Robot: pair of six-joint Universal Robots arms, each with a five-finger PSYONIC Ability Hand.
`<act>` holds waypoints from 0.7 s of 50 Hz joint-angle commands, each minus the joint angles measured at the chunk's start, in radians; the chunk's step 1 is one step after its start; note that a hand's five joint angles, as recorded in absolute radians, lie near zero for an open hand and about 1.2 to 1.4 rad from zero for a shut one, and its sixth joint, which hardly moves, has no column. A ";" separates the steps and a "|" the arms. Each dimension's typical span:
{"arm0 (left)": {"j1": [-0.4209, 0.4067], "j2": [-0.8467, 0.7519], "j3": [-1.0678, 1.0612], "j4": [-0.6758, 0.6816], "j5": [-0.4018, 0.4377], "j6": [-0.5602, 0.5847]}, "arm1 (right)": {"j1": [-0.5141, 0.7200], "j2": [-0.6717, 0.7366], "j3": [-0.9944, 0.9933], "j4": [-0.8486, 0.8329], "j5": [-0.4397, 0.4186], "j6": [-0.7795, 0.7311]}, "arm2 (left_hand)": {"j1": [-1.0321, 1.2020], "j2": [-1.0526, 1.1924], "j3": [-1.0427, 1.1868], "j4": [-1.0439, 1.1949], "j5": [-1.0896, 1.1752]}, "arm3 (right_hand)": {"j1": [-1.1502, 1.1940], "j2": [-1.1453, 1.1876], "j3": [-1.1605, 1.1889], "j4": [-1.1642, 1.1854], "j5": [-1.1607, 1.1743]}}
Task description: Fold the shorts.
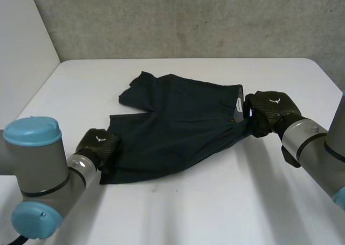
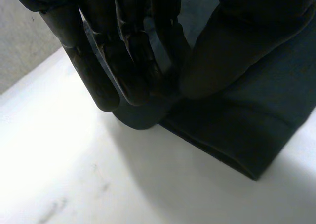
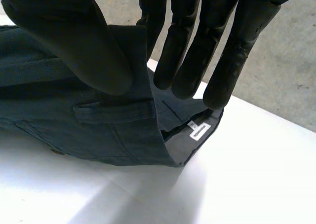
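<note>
A pair of dark navy cloth shorts (image 1: pixel 178 126) lies spread across the middle of the white desk (image 1: pixel 215 207). The waistband is towards the robot's right and the two legs towards its left, one leg on the far side and one on the near side.

The left hand (image 1: pixel 99 145) is at the hem of the near leg, partway along it. In the left wrist view its black fingers (image 2: pixel 118 61) and thumb (image 2: pixel 222 56) close on the folded hem from either side and pinch the cloth between them, just above the desk.

The right hand (image 1: pixel 269 113) is at the near end of the waistband. In the right wrist view its thumb (image 3: pixel 74 41) presses on the outer face of the band and its fingers (image 3: pixel 192 51) come down on the inner side. The band is nipped between them and held raised, with the waist opening gaping underneath.

Inside that opening a small white sewn-in label (image 3: pixel 199 131) shows against the paler grey lining. It carries a few dark lines of print (too small to read). A stitched flap (image 3: pixel 113 110) lies flat on the outer cloth just under the thumb; whether it is a belt loop or a pocket flap I cannot tell.

In the head view the back of each hand bears a small white emblem (image 1: pixel 99 138), winged in shape, with no letters to make out. A rough grey wall (image 1: pixel 188 18) stands behind the desk.
</note>
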 commanded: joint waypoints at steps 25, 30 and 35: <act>0.013 0.175 -0.218 -0.014 0.130 0.018 | 0.002 -0.028 0.030 0.016 -0.002 -0.041 | -0.427 -0.495 -0.487 -0.500 -0.481 | 0.431 0.227 0.214 0.208 0.250; 0.041 0.094 -0.172 -0.012 0.127 0.020 | 0.002 -0.026 0.033 0.016 -0.002 -0.041 | -0.444 -0.513 -0.505 -0.518 -0.498 | 0.431 0.227 0.214 0.208 0.250; 0.045 0.051 -0.118 -0.014 0.126 0.022 | 0.002 -0.020 0.039 0.014 -0.002 -0.041 | -0.450 -0.519 -0.511 -0.524 -0.504 | 0.431 0.227 0.214 0.208 0.250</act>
